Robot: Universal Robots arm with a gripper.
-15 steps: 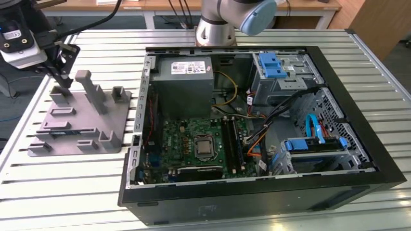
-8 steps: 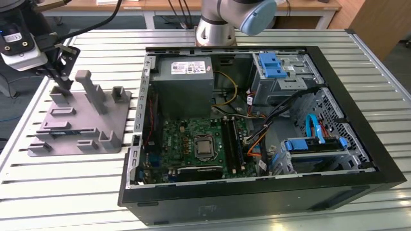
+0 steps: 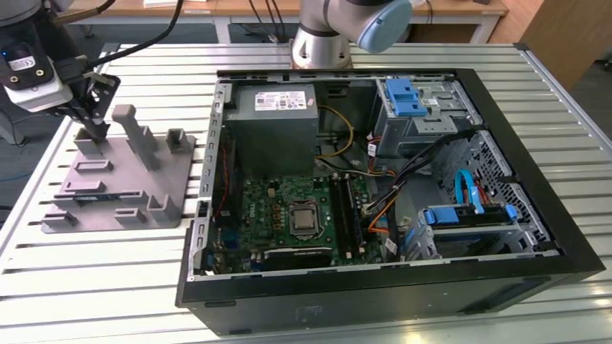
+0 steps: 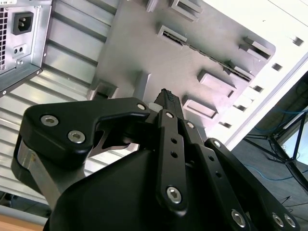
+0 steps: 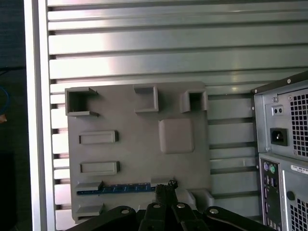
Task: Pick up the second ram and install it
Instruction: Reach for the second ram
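The second ram (image 3: 99,195) is a thin blue stick lying edge-up in a slot of the grey holder plate (image 3: 125,179), toward the plate's near end in the exterior view. In the first wrist view the ram (image 5: 115,188) shows as a blue strip, and in the second wrist view as a dark line (image 4: 207,50). My gripper (image 3: 96,131) hangs over the plate's far end, apart from the ram. Its black fingers are pressed together with nothing between them in both wrist views (image 4: 167,96) (image 5: 166,186).
An open computer case (image 3: 535,215) lies at the exterior view's right of the plate, with the green motherboard (image 3: 277,208) and its long black slots (image 3: 349,208) inside. A grey power supply (image 3: 272,122) sits at the case's back. Upright blocks (image 3: 139,132) stand on the plate.
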